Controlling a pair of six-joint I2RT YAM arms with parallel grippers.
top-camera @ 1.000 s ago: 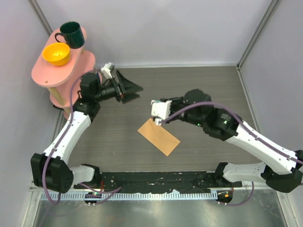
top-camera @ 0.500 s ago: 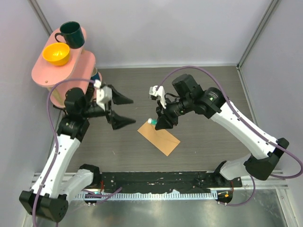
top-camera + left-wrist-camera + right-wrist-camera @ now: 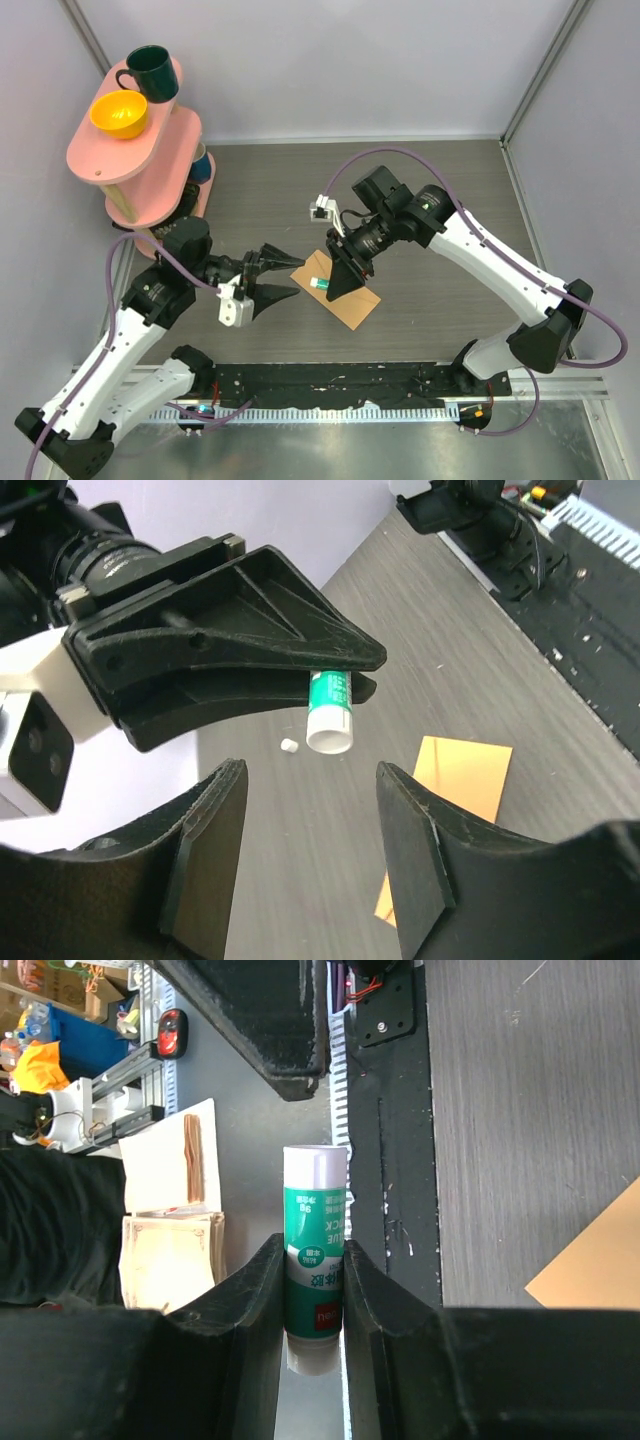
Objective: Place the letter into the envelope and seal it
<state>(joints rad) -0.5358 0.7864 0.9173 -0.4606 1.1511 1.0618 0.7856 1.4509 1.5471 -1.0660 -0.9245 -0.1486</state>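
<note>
Right fingers [image 3: 247,1310] clamped on a glue stick [image 3: 315,1235], left fingers [image 3: 415,850] apart; envelope [image 3: 353,310] flat, long axis diagonal, far-left to near-right.

Left gripper [image 3: 298,277] and right gripper [image 3: 332,286], clutching a glue stick [image 3: 318,284], are crowding the envelope [image 3: 357,306]; table [image 3: 420,322] rightward is lying open.

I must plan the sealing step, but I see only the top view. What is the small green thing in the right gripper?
Observer: A green-and-white glue stick, clamped in the right gripper.
Operator: Does the left gripper touch it?
Observer: No. The left wrist view shows the left gripper open, with both fingers apart from the stick.
Operator: Which end sticks out?
Observer: The white end. The green part sits in the grip.
</note>
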